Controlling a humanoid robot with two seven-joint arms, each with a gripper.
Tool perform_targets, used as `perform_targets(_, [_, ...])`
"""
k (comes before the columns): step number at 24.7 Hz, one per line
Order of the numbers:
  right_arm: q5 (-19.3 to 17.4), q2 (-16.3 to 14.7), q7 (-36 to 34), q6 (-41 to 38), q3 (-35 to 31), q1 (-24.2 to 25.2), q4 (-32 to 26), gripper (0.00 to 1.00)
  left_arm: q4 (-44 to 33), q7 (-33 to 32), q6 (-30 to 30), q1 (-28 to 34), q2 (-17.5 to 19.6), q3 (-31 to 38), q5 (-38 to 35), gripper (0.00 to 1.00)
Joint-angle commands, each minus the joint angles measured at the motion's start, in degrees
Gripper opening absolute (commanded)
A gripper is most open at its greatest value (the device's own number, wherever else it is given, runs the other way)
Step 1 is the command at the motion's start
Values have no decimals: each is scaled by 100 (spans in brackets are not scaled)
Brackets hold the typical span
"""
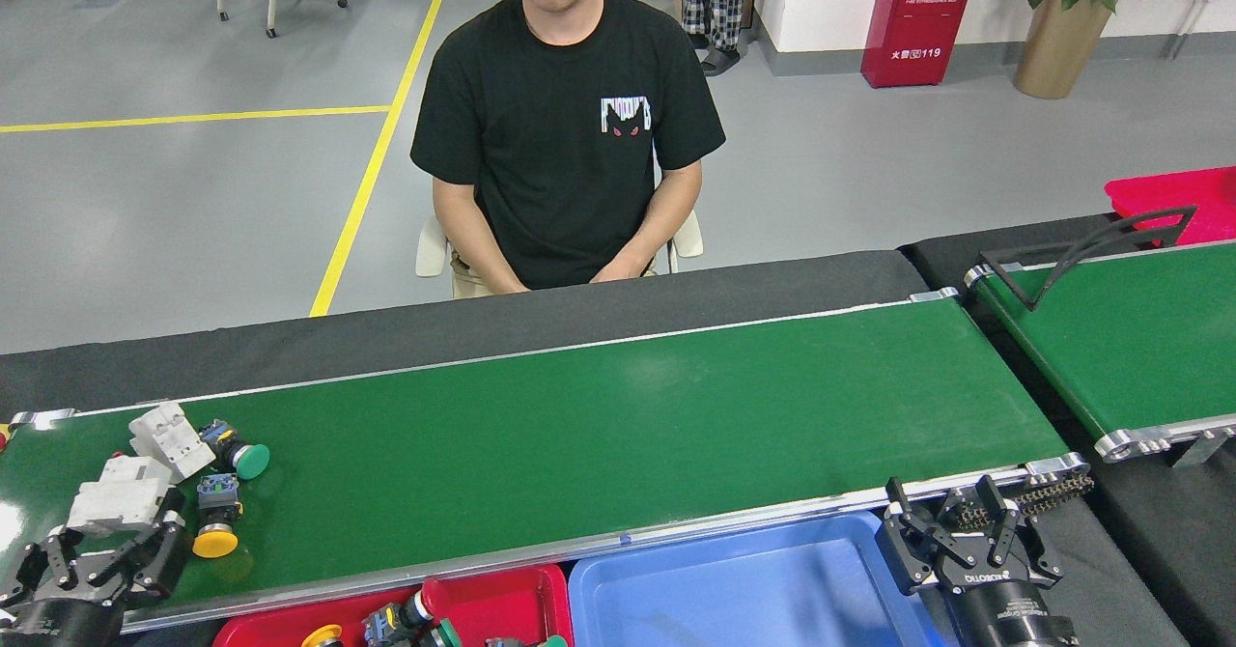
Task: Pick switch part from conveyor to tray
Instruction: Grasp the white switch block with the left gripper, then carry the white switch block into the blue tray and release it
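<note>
Two green belts fill the scene, and the larger is the long glossy green conveyor (599, 425) framed by silver rails, with a chain drive at its right end. Beyond its far rail sits a person in a black T-shirt (570, 135). Along its near rail lie a shallow blue plastic tray (676, 608), bare inside, and a red plastic tray (507, 594) that already holds several push-button parts.

At the near right corner of the conveyor the black right gripper (951, 526) hangs beside the blue tray's end, fingers spread and empty. At the near left corner the black left gripper (106, 546) has its fingers closed around the near end of a pale grey blocky switch part (121, 502). A second pale grey blocky switch part (172, 437) lies just behind it, near the far left edge.

Smallest are two push buttons on the belt's left end: a green-capped button (241, 454) beside the farther block, and a yellow-capped button (215, 526) just right of the held one.

The held block looks like rigid moulded plastic, light, hard and fairly slick, not fragile. Its flat opposite sides probably offer the surest hold, taken across the middle so it does not swing.
</note>
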Motion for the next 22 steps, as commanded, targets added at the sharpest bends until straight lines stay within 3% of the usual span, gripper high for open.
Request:
perform_targets(1, [-4,-47,-45,-22,-12,-45,-75,100,-701,-104,-156,301,-148,-232,18,11])
perform_targets(4, [-4,-29,-45,-22,-12,-63,-84,100,-1773,-209,-138,1135,-429,-821,1,13])
perform_targets(9, [-4,-21,-37,-13,-48,-89,-145,100,-1914,-403,-130,1329,-640,-1252,-8,13])
perform_targets(15, [-13,-214,-10,-110,-83,-142,-136,100,-1914,-552,-7,784,-710,-2271,-307,13])
perform_targets(22, [-13,-328,-10,-681,-92,-309,-145,100,-1703,-579,890,301,-1431,-4090,-1713,17])
